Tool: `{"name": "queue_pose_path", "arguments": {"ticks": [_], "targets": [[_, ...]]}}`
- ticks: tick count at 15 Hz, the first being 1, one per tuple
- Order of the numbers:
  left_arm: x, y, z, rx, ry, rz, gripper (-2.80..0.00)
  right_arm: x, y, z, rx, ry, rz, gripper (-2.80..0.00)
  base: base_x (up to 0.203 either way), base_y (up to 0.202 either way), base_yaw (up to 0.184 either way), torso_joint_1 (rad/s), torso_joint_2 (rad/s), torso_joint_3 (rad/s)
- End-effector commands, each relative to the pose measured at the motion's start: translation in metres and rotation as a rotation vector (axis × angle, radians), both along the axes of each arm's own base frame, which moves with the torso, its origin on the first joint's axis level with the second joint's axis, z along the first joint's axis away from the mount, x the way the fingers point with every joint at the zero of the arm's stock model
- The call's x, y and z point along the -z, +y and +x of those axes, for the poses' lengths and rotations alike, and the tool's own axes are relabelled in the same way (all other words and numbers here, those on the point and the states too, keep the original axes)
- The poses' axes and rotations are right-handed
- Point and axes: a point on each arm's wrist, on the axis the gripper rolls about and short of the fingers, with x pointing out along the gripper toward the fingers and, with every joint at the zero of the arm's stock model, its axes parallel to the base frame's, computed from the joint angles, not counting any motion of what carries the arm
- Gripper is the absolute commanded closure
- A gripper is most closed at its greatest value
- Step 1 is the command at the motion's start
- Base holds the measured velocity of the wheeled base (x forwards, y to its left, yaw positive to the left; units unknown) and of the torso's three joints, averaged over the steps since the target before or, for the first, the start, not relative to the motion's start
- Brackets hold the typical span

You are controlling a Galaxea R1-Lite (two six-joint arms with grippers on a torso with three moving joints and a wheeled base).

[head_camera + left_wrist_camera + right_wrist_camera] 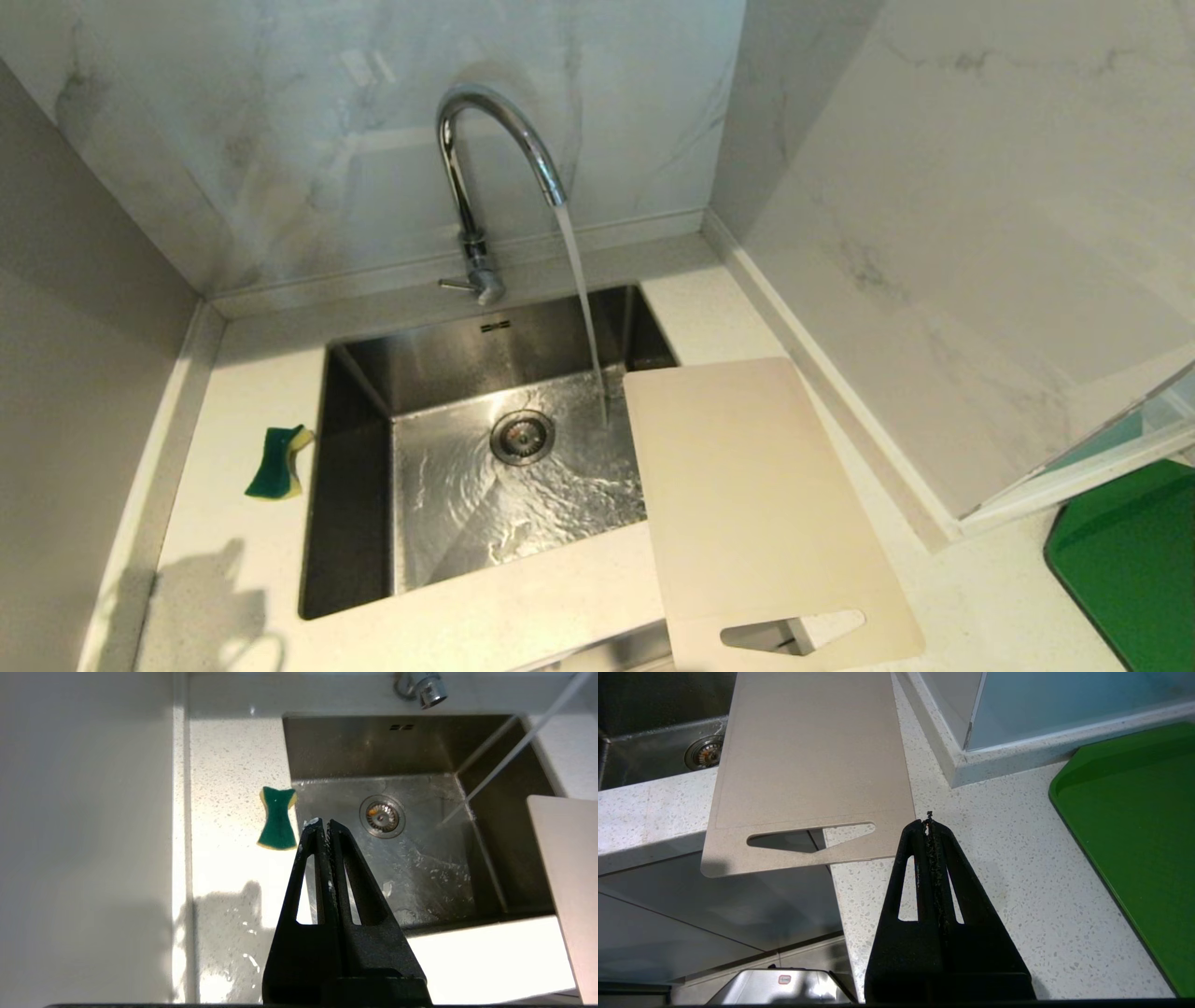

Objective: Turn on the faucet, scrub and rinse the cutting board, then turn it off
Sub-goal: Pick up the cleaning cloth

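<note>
The chrome gooseneck faucet (476, 168) runs; its stream falls into the steel sink (359, 401) near the drain. Its base shows in the left wrist view as faucet (427, 688). The pale beige cutting board (747, 504) lies flat over the sink's right rim and the counter, slot end overhanging the front edge; the same cutting board (808, 760) shows in the right wrist view. My left gripper (322, 823) is shut and empty, above the sink's left front part. My right gripper (928, 823) is shut and empty, over the counter beside the board's slot end. Neither gripper shows in the head view.
A green and yellow sponge (277, 463) lies on the counter left of the sink, also sponge (278, 819). A dark green tray (1134, 560) lies at the far right. Marble walls enclose the back and right. Water drops wet the counter at the front left.
</note>
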Motion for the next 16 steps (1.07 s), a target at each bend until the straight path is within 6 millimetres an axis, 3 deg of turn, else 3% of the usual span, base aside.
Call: {"name": "queue_pose_path", "arguments": {"ticks": [1,8,11,16], "targets": [[0.018,0.002,-0.041,-0.014,-0.101,0.004,0.0,0.0,0.0,0.0,0.0,0.001,0.0,0.0,0.0,0.0,0.0,0.0,0.0,0.0],[0.072,0.005,-0.071,-0.215,-0.088,0.122,0.0,0.0,0.0,0.0,0.0,0.001,0.0,0.0,0.0,0.0,0.0,0.0,0.0,0.0],[0.099,0.004,-0.075,-0.21,-0.054,0.154,0.0,0.0,0.0,0.0,0.0,0.001,0.0,0.0,0.0,0.0,0.0,0.0,0.0,0.0],[0.126,0.003,-0.078,-0.037,-0.028,0.151,0.0,0.0,0.0,0.0,0.0,0.001,0.0,0.0,0.0,0.0,0.0,0.0,0.0,0.0]]}}
